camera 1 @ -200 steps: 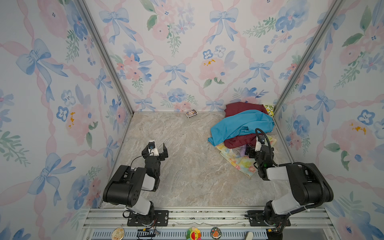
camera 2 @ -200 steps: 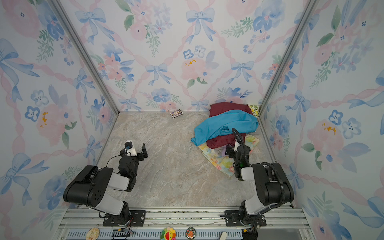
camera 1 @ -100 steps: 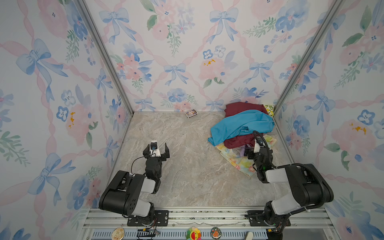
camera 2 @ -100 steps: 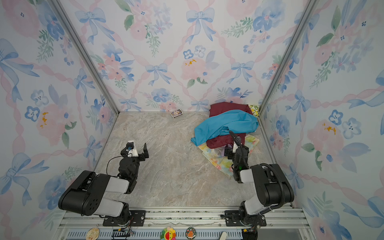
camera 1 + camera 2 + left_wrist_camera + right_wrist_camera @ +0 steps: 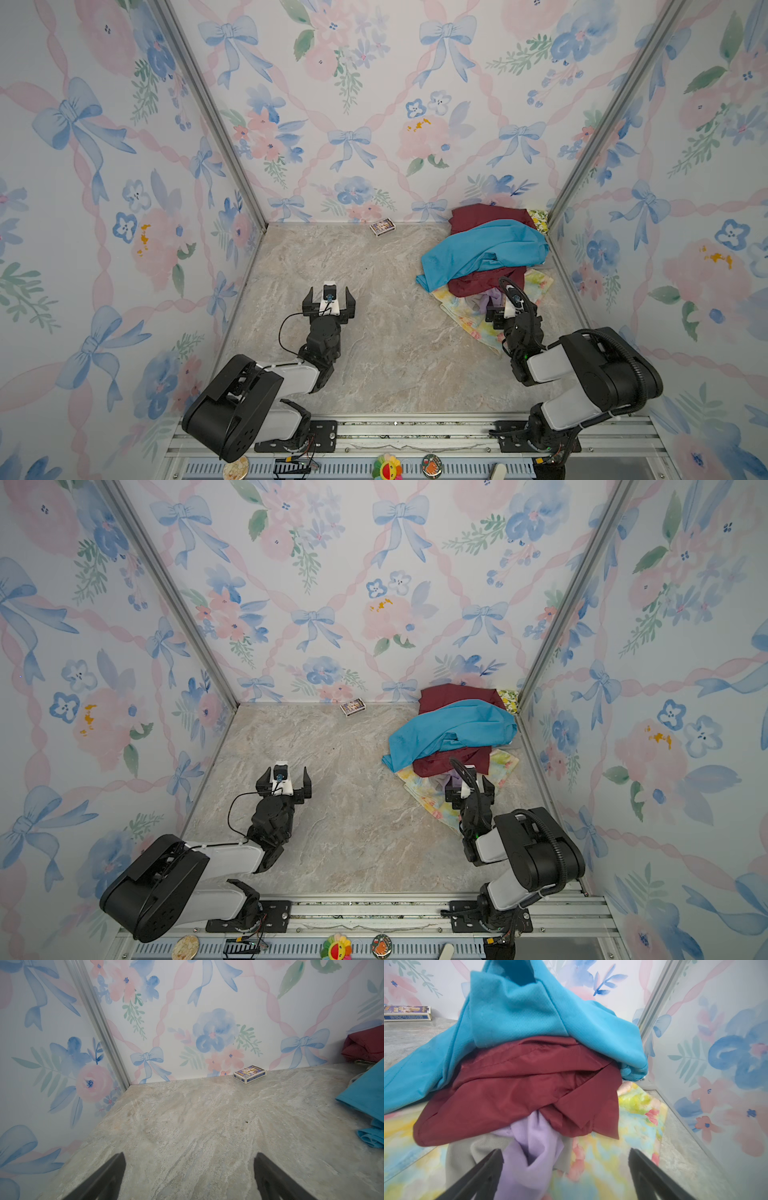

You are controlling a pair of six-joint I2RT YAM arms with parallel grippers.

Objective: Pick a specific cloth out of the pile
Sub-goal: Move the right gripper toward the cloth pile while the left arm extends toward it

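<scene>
Hovering with jaws spread wide and holding nothing, the right gripper (image 5: 565, 1153) is straddling the cloth (image 5: 529, 1147), which is sticking out between them from under the maroon cloth (image 5: 519, 1084). Closing now is risking pinching the grey cloth (image 5: 467, 1153) beside one jaw, maybe touching it, and dragging the pile (image 5: 482, 257) along. The left gripper (image 5: 328, 301) is moving, likewise spread and empty, well apart.

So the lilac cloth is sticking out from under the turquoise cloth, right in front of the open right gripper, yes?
Not quite. The lilac cloth sticks out from under the maroon cloth, which lies beneath the turquoise cloth; the right wrist view shows this. It is indeed right in front of the open right gripper.
</scene>
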